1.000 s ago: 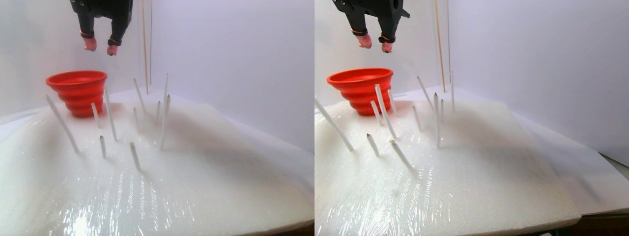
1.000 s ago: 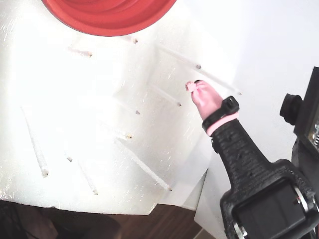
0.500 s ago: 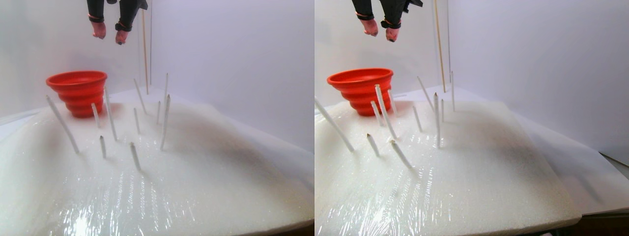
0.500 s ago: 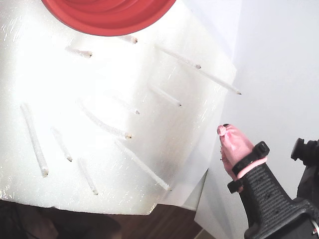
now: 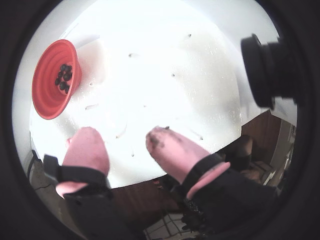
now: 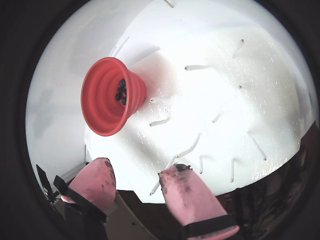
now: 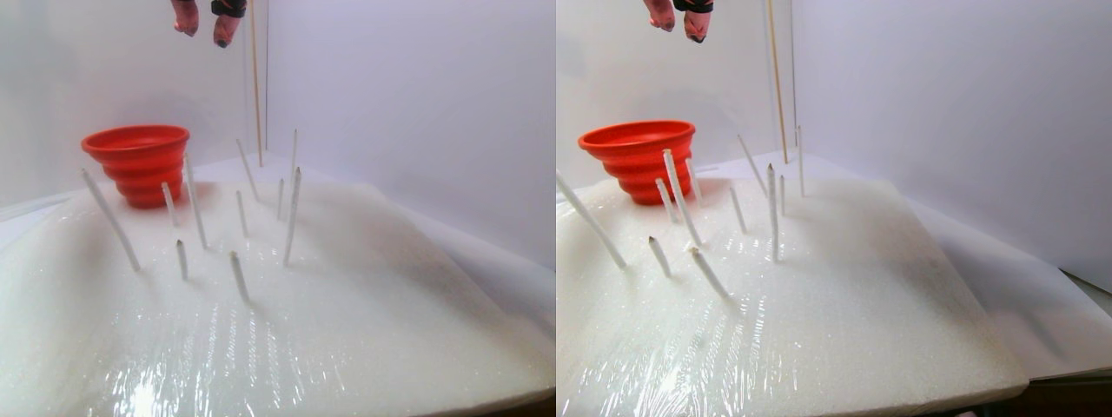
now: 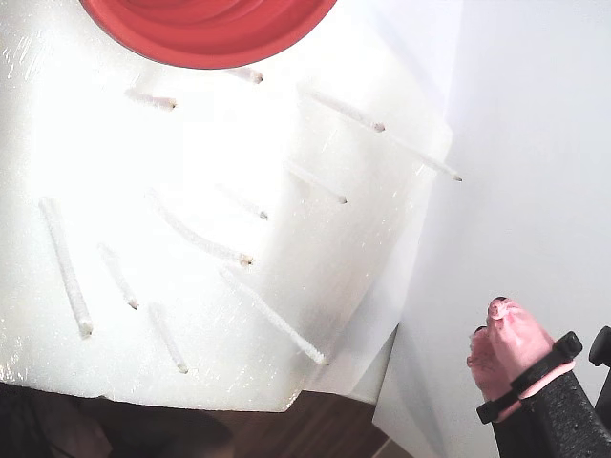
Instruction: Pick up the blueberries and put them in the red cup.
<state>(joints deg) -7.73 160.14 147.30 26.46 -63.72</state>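
Pincer [image 5: 122,142] apart, empty, high over foam; blueberries [image 6: 121,91], approx. four, in red cup [image 6: 102,107].

Red cup [image 6: 107,107]: smooth ridged plastic, slight sheen. Blueberries [image 6: 121,91]: matt dark. Foam pad [image 7: 347,313]: granular white, under glossy wrinkled film. Fingertips [image 5: 172,150]: pink rubbery, smudged.

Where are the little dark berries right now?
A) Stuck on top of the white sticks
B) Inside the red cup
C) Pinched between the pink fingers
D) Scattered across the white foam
B: in both wrist views the blueberries sit clustered inside the red cup, while the fingers are spread apart and hold nothing.
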